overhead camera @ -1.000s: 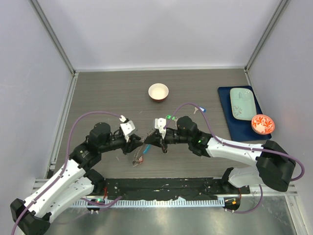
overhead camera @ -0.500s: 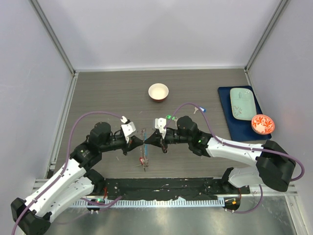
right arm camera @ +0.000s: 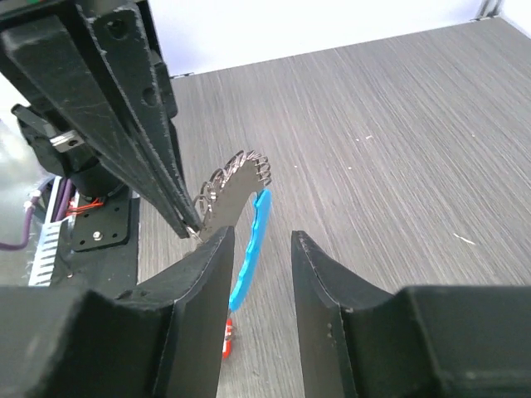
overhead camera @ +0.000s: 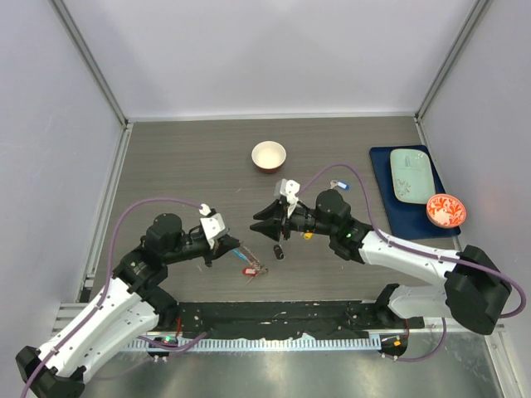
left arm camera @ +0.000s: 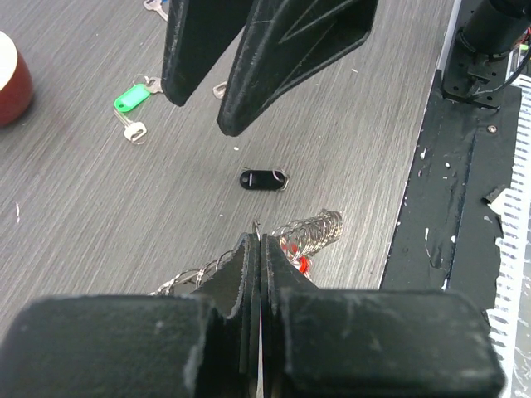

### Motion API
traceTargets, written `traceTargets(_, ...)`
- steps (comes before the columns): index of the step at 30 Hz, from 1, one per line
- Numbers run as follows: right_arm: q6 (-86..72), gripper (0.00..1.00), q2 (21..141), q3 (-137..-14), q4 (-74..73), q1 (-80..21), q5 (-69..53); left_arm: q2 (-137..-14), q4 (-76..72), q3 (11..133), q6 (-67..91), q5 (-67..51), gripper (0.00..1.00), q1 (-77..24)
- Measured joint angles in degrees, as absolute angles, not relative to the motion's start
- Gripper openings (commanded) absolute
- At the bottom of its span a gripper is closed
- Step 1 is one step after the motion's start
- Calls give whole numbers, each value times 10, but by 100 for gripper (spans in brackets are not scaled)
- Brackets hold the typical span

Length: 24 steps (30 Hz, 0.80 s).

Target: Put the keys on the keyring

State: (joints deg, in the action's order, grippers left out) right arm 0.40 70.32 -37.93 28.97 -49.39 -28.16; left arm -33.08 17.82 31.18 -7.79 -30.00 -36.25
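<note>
Keyring (left arm camera: 311, 230) in left end effector (left arm camera: 255, 250)

L arm (overhead camera: 99, 307), R arm (overhead camera: 406, 257): white links, blk joints, purple cables (overhead camera: 158, 201); white wrist cams (overhead camera: 214, 223); blk wedge tool fingers (right arm camera: 195, 286).

Near the middle of the frame, slightly left and low, the left gripper (overhead camera: 229, 246) pointed rightward with its fingers drawn together on one end of the keyring (overhead camera: 246, 256). The ring's blue tag slanted down to the right from the fingertips, and a small red tag (overhead camera: 248, 269) hung just below it above the grey wood-grain table (overhead camera: 182, 157). The right gripper (overhead camera: 259, 221) sat just up and right of this, pointing left with its fingers spread. A black-tagged key (overhead camera: 279, 251) lay below it and a yellow tag (overhead camera: 308, 235) beside its wrist. A white bowl (overhead camera: 269, 155) stood above centre. At the right, a blue mat (overhead camera: 390, 203) carried a pale green plate (overhead camera: 411, 176) and a red patterned bowl (overhead camera: 445, 210).
</note>
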Motion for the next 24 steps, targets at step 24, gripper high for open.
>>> traceTargets(24,-14,37,756,-331,406,-559,-202,-330,160,298,-35,-264,0,-362)
